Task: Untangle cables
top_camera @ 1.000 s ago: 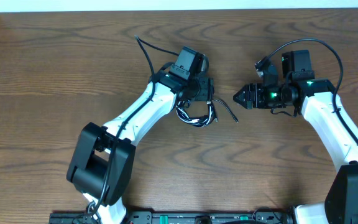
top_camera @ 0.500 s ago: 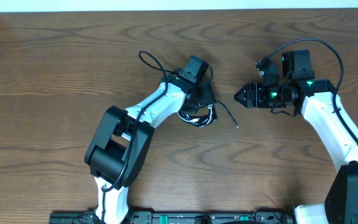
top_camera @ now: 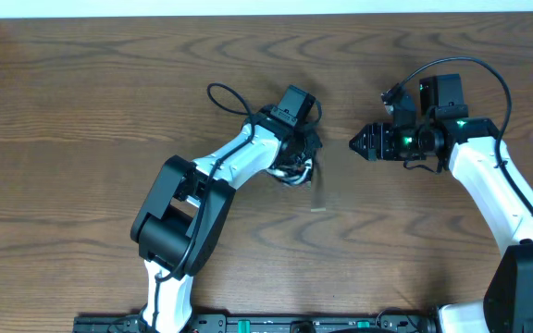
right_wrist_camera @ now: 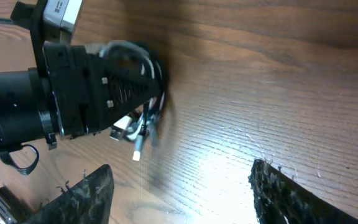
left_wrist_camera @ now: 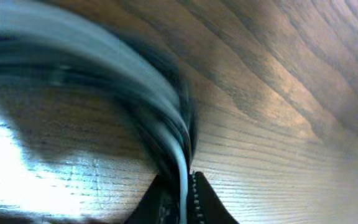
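Centre of the bench [top_camera: 81,111], the left gripper [top_camera: 297,155] is clamped down on the cables [top_camera: 293,173], fingers pinched tight, with a white strand and a black one caught right between the tips. The left wrist view is all blur: the strands rise out of the fingertips [left_wrist_camera: 209,202] and sweep up and over to the left in one arc. From overhead the bundle is a small black-and-white clump just on the near side of that gripper. Its long axis runs left to right across the bench, and a faint smeared tail [top_camera: 317,192] trails toward the robot's edge. The right wrist view picks it up too: loops bunched beside the left fingers, a white plug end [right_wrist_camera: 138,153] pointing down the picture. Whether it touches the wood, I can't tell. Over to the right, the right gripper [top_camera: 353,143] hovers apart from the bundle, fingers spread wide, holding nothing, tips aimed at the cables.
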You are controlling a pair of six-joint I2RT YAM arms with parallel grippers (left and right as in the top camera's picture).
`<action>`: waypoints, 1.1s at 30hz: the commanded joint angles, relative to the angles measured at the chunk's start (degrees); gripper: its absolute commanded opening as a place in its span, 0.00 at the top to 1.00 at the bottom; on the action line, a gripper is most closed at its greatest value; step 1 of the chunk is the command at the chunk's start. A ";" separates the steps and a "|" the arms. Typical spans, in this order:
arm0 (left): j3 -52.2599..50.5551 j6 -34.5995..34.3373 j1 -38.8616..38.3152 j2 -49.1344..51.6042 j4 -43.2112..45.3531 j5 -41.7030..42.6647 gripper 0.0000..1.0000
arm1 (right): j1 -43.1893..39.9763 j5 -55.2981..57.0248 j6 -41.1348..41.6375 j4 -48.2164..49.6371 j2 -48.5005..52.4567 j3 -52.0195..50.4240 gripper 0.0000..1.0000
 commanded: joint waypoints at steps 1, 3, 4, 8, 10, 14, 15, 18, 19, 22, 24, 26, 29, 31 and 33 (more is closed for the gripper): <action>-0.11 -0.17 0.15 0.57 -0.11 -0.15 0.92 | 0.22 0.31 0.22 0.15 0.11 0.87 0.33; -0.11 -0.15 0.15 0.31 -0.11 -0.13 0.93 | 0.22 0.28 0.24 0.13 0.11 0.87 0.33; -0.11 0.55 0.22 -0.17 -0.11 0.22 0.93 | 0.22 0.28 0.24 0.13 0.11 0.87 0.33; 0.24 7.48 0.94 -3.15 -0.33 3.96 0.92 | 0.22 -0.17 1.11 0.24 0.11 0.87 0.31; 0.26 12.26 1.70 -6.32 -0.33 8.61 0.93 | 0.22 -2.03 1.09 0.66 0.11 0.87 0.31; 0.26 22.84 3.56 -12.98 -0.33 22.27 0.93 | 0.22 -7.69 1.05 2.73 0.11 0.87 0.28; 0.26 23.82 4.11 -14.05 -0.31 25.49 0.93 | 0.22 -9.20 1.03 3.43 0.11 0.87 0.28; 0.26 23.93 6.58 -16.33 -0.31 35.23 0.93 | 0.22 -15.52 1.07 6.47 0.11 0.87 0.27; 0.26 23.91 7.87 -16.48 -0.31 38.99 0.93 | 0.22 -18.32 1.09 8.22 0.11 0.87 0.27; 0.24 23.85 9.84 -16.46 -0.31 42.03 0.93 | 0.22 -22.82 1.07 11.17 0.11 0.87 0.26; 0.26 22.71 10.88 -16.46 -0.31 42.38 0.93 | 0.22 -24.20 1.05 11.61 0.11 0.87 0.26; 0.26 21.18 11.72 -16.46 -0.28 42.75 0.93 | 0.22 -24.35 1.05 11.52 0.11 0.87 0.26; 0.26 17.05 12.74 -16.46 -0.24 42.71 0.93 | 0.37 -25.22 1.03 11.54 0.11 0.87 0.26; 0.26 12.55 13.46 -16.46 0.48 42.73 0.93 | 1.05 -25.20 0.96 11.89 0.13 0.87 0.26; 0.26 10.14 13.64 -16.46 1.20 42.73 0.93 | 1.97 -25.18 0.66 12.98 0.13 0.87 0.27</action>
